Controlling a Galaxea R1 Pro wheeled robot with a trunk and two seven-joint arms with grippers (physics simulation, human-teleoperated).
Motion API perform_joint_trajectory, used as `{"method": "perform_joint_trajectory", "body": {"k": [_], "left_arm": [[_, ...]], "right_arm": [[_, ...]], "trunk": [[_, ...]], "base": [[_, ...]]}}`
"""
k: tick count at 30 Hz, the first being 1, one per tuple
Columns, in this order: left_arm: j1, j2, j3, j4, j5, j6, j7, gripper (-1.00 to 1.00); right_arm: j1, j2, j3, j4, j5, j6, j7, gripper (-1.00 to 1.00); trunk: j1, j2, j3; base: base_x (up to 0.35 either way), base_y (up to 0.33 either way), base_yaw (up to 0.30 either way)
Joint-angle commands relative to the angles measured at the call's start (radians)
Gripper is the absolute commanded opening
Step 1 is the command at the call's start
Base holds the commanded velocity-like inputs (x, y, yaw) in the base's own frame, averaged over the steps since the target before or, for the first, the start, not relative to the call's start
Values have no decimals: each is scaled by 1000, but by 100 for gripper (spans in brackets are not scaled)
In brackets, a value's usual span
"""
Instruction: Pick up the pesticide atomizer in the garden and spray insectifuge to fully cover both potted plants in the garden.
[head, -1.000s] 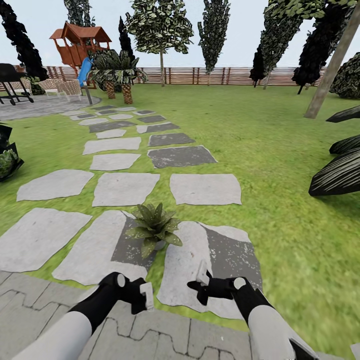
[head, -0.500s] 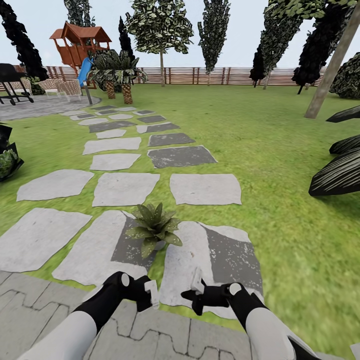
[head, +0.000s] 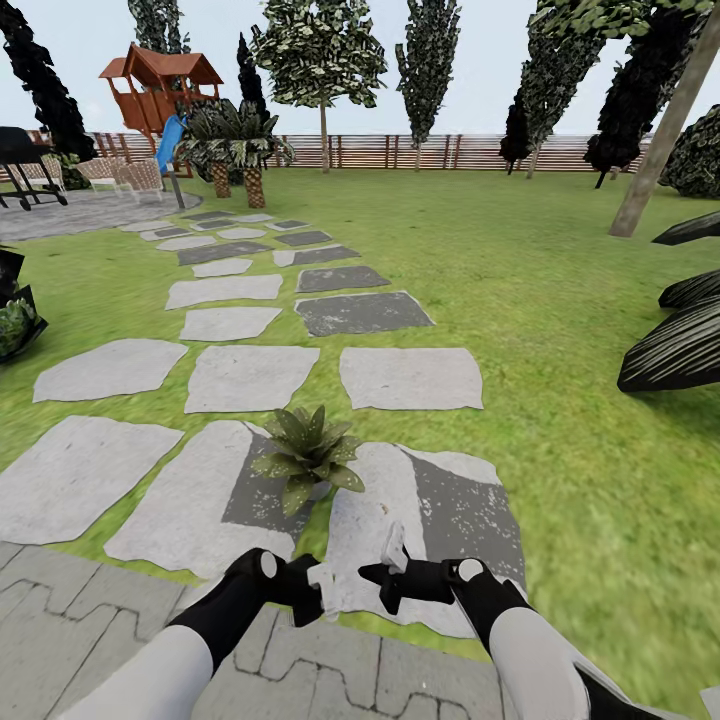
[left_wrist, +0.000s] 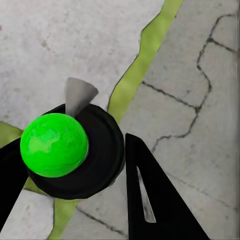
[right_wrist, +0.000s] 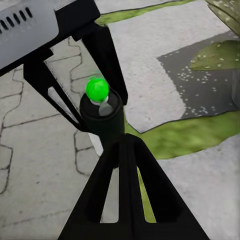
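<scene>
A potted plant (head: 308, 455), a low rosette of pointed green leaves, sits between two pale stepping stones just ahead of my arms. The pesticide atomizer (left_wrist: 70, 150) is a black cylinder with a bright green ball top and a grey nozzle. My left gripper (head: 322, 590) is shut on it, one finger (left_wrist: 155, 195) on each side. In the right wrist view the atomizer (right_wrist: 102, 110) stands upright over the paving. My right gripper (head: 392, 572) faces it from the other side, its fingers (right_wrist: 125, 165) shut together with the tips by the black body.
Grey paving (head: 330, 680) lies under my arms. Stepping stones (head: 250, 375) lead over the lawn to a round patio (head: 80, 212) with a grill and chairs. A palm (head: 235, 150), a wooden playhouse (head: 160, 85) and a fence (head: 420, 152) stand behind. Dark leaves (head: 680, 340) crowd the right edge.
Both grippers have closed in on each other near the paving's edge: the left one moved right with the atomizer, the right one moved left and a little lower.
</scene>
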Motion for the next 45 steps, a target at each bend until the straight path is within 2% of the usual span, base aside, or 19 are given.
{"method": "perform_joint_trajectory", "body": {"k": [1, 11, 15, 17, 26, 36, 40, 45], "left_arm": [[0, -3, 0, -2, -3, 5, -5, -100], [0, -11, 0, -4, 7, 3, -18, -100], [0, -12, -4, -3, 64, 3, -26, -100], [-1, -12, -4, -3, 72, 2, -28, -100], [-1, -12, -4, -5, 78, -6, -60, -100], [-2, -37, -2, -17, 84, -8, -56, -100], [-2, -38, -4, -17, 113, -9, -56, -100], [-1, -39, -3, -16, 120, -10, -56, -100]], "right_arm": [[-1, 1, -9, -2, 8, -3, 5, -100], [-1, 1, -9, -2, 8, -3, 5, -100], [-1, 1, -9, -2, 8, -3, 5, -100], [-1, 1, -9, -2, 8, -3, 5, -100], [-1, 1, -9, -2, 8, -3, 5, -100], [-1, 1, -9, -2, 8, -3, 4, -100], [-1, 1, -9, -2, 8, -3, 4, -100], [-1, 1, -9, -2, 8, -3, 4, -100]], "trunk": [[0, 0, -1], [0, 0, -1], [0, 0, -1], [0, 0, -1], [0, 0, -1], [0, 0, -1], [0, 0, -1], [0, 0, -1]], "base": [[0, 0, 0], [0, 0, 0], [0, 0, 0], [0, 0, 0], [0, 0, 0], [0, 0, 0], [0, 0, 0], [0, 0, 0]]}}
